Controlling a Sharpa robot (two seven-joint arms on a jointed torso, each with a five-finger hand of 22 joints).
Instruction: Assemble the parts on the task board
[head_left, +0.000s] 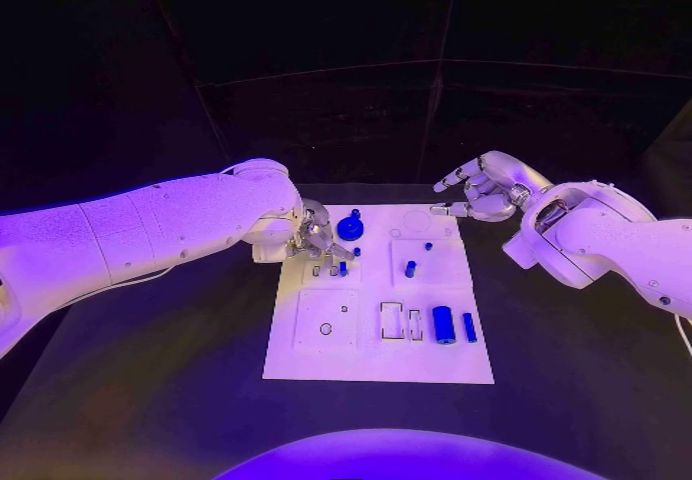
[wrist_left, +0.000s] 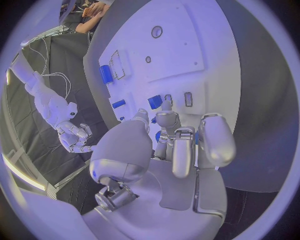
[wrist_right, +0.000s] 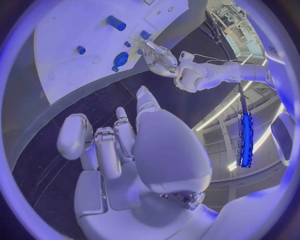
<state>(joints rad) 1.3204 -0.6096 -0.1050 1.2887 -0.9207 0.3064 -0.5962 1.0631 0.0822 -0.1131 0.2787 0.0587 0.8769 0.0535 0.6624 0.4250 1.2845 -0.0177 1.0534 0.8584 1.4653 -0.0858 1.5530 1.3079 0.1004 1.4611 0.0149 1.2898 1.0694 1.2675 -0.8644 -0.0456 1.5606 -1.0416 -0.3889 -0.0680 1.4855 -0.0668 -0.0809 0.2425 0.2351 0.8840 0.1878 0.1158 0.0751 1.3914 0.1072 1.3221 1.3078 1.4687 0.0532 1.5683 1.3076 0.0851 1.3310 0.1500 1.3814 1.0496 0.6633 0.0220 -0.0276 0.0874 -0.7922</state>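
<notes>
The white task board (head_left: 378, 345) lies in the middle of the table. My left hand (head_left: 319, 243) is low over its far left part, fingers curled down beside a small blue piece (head_left: 342, 267), which stands just ahead of the fingertips (wrist_left: 167, 103) as a blue block (wrist_left: 155, 102). Bits of blue show between the fingers; whether they hold anything is hidden. A round blue knob (head_left: 351, 228) sits right beside this hand. My right hand (head_left: 483, 190) hovers past the board's far right corner, fingers spread and holding nothing (wrist_right: 119, 145).
Two blue pegs (head_left: 410, 268) (head_left: 428, 245) stand mid-board. A blue cylinder (head_left: 444, 325) and a thin blue bar (head_left: 469, 327) lie at the near right, next to two rectangular slots (head_left: 392, 320). A plate with a round hole (head_left: 326, 328) is at the near left.
</notes>
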